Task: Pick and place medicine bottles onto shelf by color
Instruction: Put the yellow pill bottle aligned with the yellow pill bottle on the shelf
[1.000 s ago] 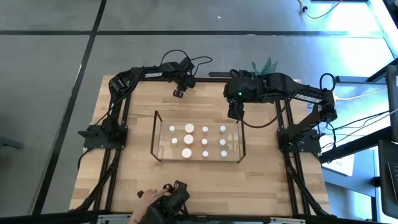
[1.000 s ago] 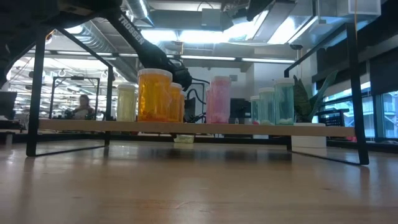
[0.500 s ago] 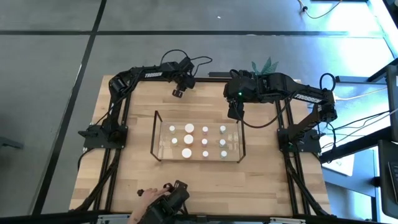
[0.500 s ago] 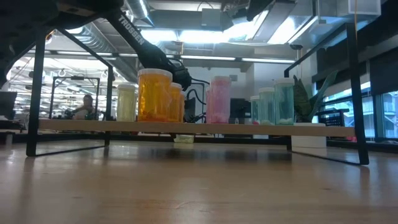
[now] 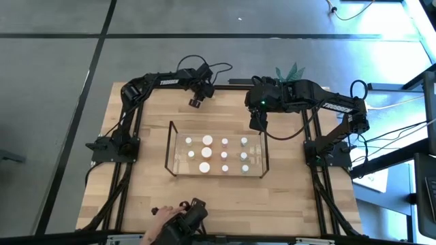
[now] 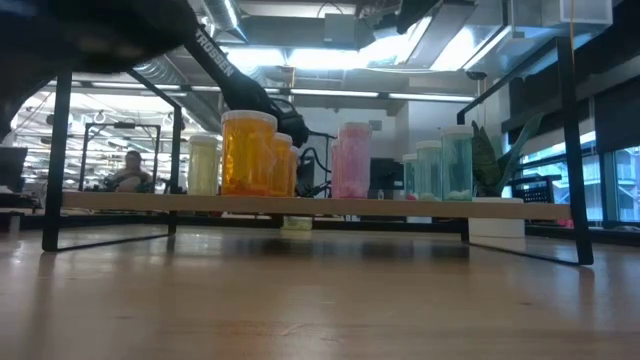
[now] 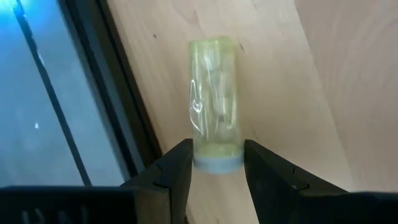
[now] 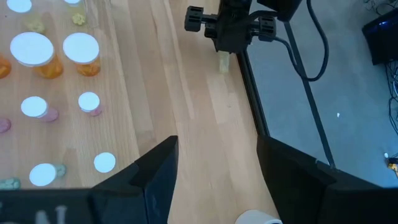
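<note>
We see a pale green medicine bottle (image 7: pixel 214 102) lying on the table (image 5: pixel 150 190) beyond the shelf (image 5: pixel 215 157), near the table's far edge, the left gripper (image 7: pixel 216 173) closed narrowly around its capped end. The right gripper (image 8: pixel 216 171), fingers wide apart and empty, hovers beyond the shelf's far right corner.

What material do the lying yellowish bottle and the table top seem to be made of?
The yellowish bottle, lying between the left end effector fingers, looks like clear tinted plastic, perhaps glass: glossy highlights, and the wood shows through it. The table top looks like light wood with a matte finish: grain lines are visible.
</note>
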`<state>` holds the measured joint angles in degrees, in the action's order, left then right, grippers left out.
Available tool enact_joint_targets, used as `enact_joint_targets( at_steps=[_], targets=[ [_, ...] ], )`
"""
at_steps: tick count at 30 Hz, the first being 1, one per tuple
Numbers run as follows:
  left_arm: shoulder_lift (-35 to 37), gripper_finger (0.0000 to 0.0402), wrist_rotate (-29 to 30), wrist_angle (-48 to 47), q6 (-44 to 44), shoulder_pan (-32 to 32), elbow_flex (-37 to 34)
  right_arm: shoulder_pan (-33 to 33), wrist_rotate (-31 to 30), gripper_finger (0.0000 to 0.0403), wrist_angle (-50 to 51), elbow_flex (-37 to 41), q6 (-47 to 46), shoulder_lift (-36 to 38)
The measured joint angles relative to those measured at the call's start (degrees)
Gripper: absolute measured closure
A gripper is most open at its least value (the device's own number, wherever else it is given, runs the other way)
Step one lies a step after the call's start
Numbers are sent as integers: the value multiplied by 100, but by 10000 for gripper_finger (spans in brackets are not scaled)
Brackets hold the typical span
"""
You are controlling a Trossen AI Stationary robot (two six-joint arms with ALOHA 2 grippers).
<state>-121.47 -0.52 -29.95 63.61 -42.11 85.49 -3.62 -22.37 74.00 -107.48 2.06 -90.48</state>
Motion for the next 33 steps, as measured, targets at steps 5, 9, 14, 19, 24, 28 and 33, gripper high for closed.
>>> enact_joint_targets(
  at_steps=[5, 9, 14, 19, 24, 28, 33],
  targets=[
    [-74, 267, 1, -29, -15, 0, 9, 0, 0, 182, 3, 1, 1, 0],
    [-74, 268, 16, -23, -9, 4, 9, 0, 2, 182, 4, 2, 1, 2],
    [-74, 283, 164, -27, -13, 11, 8, 0, 0, 182, 2, 0, 1, 2],
    [-79, 296, 205, -26, -75, 33, 7, 0, 0, 182, 3, 0, 1, 2],
    [-28, 299, 485, -86, -173, 136, -5, 0, 0, 182, 4, 2, 1, 2],
    [176, 299, 947, -278, -229, 269, -19, 0, 0, 182, 4, 0, 1, 2],
    [573, 300, 1060, -731, -675, 492, -15, 0, 0, 182, 4, 2, 42, 2]
  ],
)
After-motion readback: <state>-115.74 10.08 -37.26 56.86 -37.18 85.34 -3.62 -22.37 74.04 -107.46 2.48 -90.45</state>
